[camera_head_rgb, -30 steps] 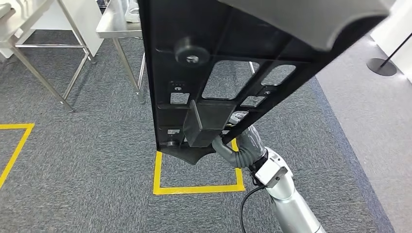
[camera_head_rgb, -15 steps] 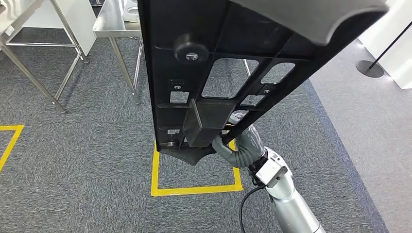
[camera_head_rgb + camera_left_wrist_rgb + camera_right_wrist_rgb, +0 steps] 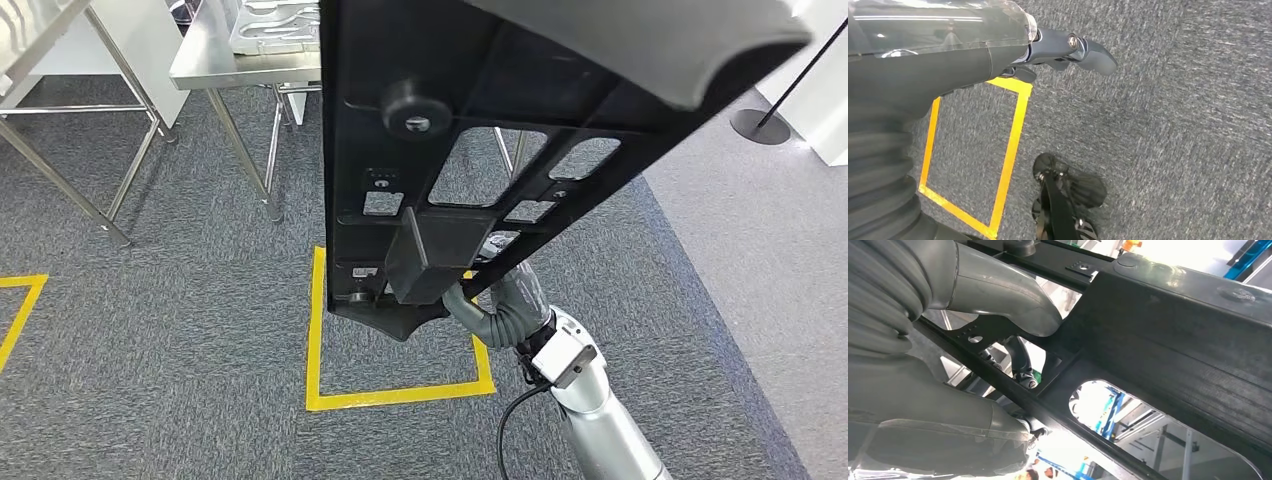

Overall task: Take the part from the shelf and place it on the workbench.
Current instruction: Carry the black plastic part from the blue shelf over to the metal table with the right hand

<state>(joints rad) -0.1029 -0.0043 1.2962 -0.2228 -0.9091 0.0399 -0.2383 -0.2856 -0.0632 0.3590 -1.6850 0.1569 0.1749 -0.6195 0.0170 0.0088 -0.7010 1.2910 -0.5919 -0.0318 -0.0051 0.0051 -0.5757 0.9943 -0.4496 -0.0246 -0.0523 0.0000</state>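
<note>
Head view: grey carpet (image 3: pixel 180 330) w/ open floor to my left and ahead. Yellow tape square (image 3: pixel 400 395) on carpet right below the part. Steel workbench (image 3: pixel 215 60) ahead-left, legs down to carpet, a tray of pale items on top; second steel frame (image 3: pixel 60 150) further left. Lighter floor strip on right w/ a black stand base (image 3: pixel 757 125). Part (image 3: pixel 480 130) held up close to cam, tilted, blocks most of fwd view. It's a big black plastic panel, ribbed, w/ rectangular cutouts, a round boss w/ screw, boxy block near lower end, grey trim along upper edge. My right hand (image 3: pixel 495 300) grips its lower edge from below, fingers wrapped round a rib.

Left wrist view: my left hand (image 3: pixel 1068 50) hangs over carpet, holds nothing; fingers extended, apart. Tape square corner beneath. Dark robot foot near.

Right wrist view: thumb (image 3: pixel 1008 300) pressed on panel's bar, dark fingers (image 3: pixel 1020 365) hooked thru a cutout. Part fills bkgd, matte black, edges sharp.
</note>
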